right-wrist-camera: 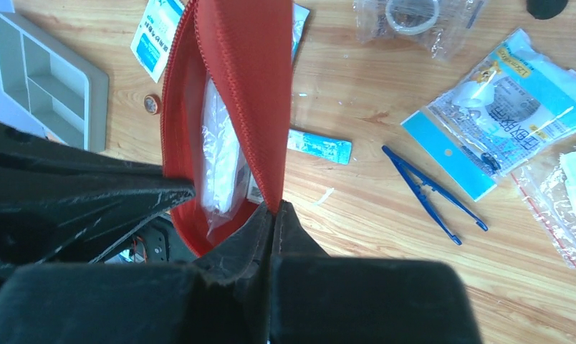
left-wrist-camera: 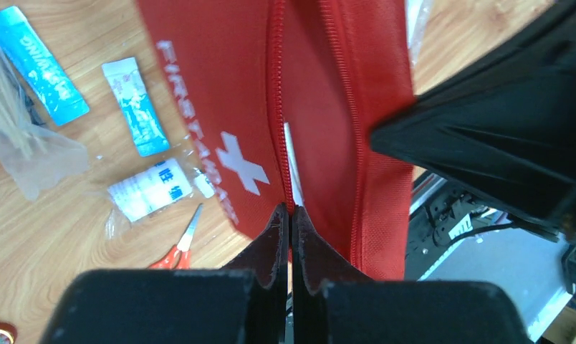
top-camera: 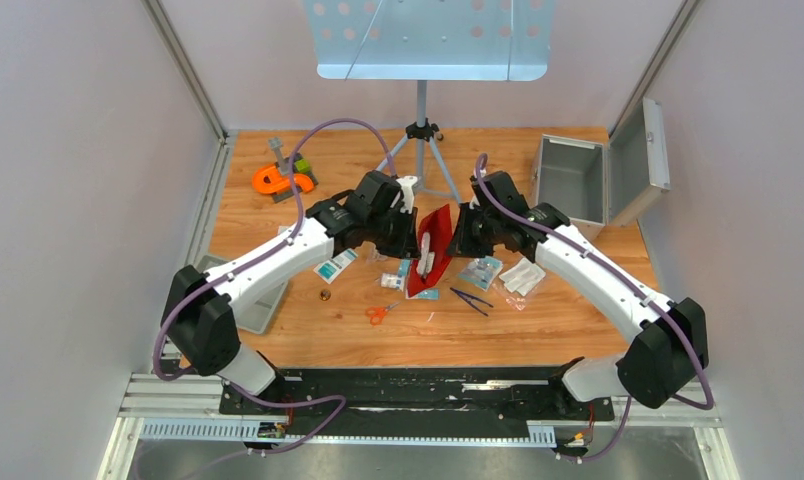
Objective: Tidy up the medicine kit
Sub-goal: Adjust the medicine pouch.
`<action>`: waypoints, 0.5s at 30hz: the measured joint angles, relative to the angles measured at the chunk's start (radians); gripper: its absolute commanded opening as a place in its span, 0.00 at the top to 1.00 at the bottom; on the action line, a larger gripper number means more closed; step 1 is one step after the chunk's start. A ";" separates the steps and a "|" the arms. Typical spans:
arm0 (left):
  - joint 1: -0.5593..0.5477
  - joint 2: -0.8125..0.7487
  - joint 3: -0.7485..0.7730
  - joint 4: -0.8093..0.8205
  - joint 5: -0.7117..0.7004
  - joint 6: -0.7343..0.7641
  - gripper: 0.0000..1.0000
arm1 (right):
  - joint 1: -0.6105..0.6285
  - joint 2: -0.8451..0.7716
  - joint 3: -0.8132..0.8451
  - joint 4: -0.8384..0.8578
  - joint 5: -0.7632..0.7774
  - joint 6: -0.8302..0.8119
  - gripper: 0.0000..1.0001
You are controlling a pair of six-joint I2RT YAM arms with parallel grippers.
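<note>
The left gripper (left-wrist-camera: pixel 291 215) and the right gripper (right-wrist-camera: pixel 276 211) are each pinched fully closed on a zipper edge of the red first-aid pouch (top-camera: pixel 436 235). They hold it up between them over the middle of the surface (top-camera: pixel 538 330), with what looks like a clear-wrapped packet (right-wrist-camera: pixel 221 143) inside. The medicine kit (top-camera: pixel 573 180) stands at the far right corner with its lid swung open, well apart from the pouch.

Red pouch (left-wrist-camera: pixel 213 79): white lettering starting "FIRST", with a white cross (left-wrist-camera: pixel 242 163) beside it. Wrapped roll (left-wrist-camera: pixel 150 190): blue Chinese characters. Blue-edged bag (right-wrist-camera: pixel 500 107): Chinese print, too small to read. Blue sachet (left-wrist-camera: pixel 38 64): white lettering, blurred.
</note>
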 measured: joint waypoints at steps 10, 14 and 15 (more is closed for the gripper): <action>-0.004 0.012 0.000 0.013 0.044 -0.001 0.82 | 0.003 -0.002 0.000 0.012 -0.023 0.000 1.00; -0.004 0.047 0.000 0.011 0.080 0.004 0.54 | 0.003 -0.010 0.000 0.012 -0.024 0.000 1.00; -0.004 0.048 0.000 0.010 0.086 0.008 0.48 | 0.003 -0.010 0.000 0.013 -0.024 0.000 1.00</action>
